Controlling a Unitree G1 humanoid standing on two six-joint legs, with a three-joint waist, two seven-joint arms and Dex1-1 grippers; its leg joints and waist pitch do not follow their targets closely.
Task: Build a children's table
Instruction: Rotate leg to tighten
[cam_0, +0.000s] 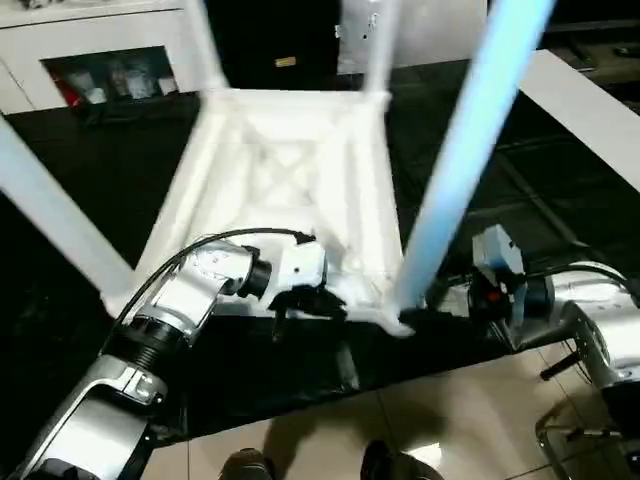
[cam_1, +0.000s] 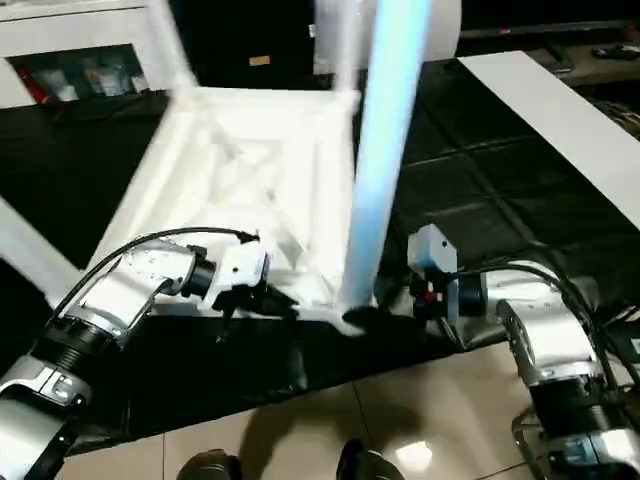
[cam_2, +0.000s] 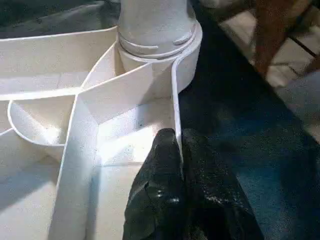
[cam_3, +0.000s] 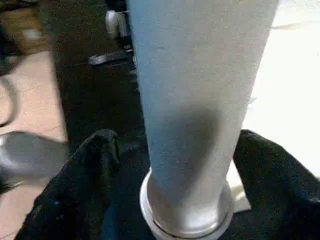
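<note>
Lab or workshop — black-covered workbench (cam_0: 90, 170), tiled floor (cam_0: 440, 410), white cabinets (cam_0: 90, 40).

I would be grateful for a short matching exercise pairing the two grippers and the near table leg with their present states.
Things:
1. left gripper
2. right gripper
3. near leg
4. table top

States:
A. stands upright in a corner socket
B. lies upside down, ribs showing
C. fingers pinched on the top's thin rim
D. fingers spread on either side of the leg's base

Pairs: 1-C, 2-D, 3-A, 4-B
</note>
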